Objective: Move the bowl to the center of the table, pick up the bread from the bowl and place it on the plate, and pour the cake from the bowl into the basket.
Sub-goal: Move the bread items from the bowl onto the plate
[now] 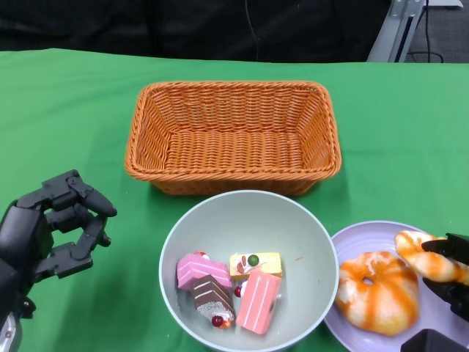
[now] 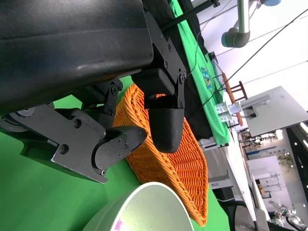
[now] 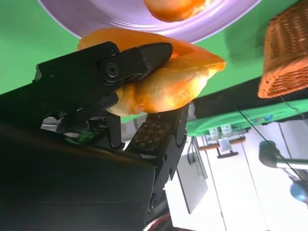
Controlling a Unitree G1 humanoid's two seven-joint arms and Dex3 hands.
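A pale green bowl [image 1: 293, 235] sits near the table's middle front with several cake pieces [image 1: 229, 287] inside. To its right is a lilac plate [image 1: 366, 231] carrying a glazed round bread [image 1: 376, 291]. My right hand [image 1: 447, 282] holds a second orange bread [image 1: 429, 260] over the plate's right side; in the right wrist view its fingers [image 3: 130, 62] grip that bread [image 3: 168, 82] just off the plate [image 3: 115, 19]. My left hand [image 1: 55, 227] hovers left of the bowl with fingers nearly closed, holding nothing. An orange wicker basket [image 1: 233, 139] stands behind the bowl.
Green cloth [image 1: 66, 117] covers the table. The left wrist view shows the basket [image 2: 178, 163] and the bowl's rim [image 2: 144, 207] close to my left hand's fingers [image 2: 120, 144]. Dark background lies beyond the far table edge.
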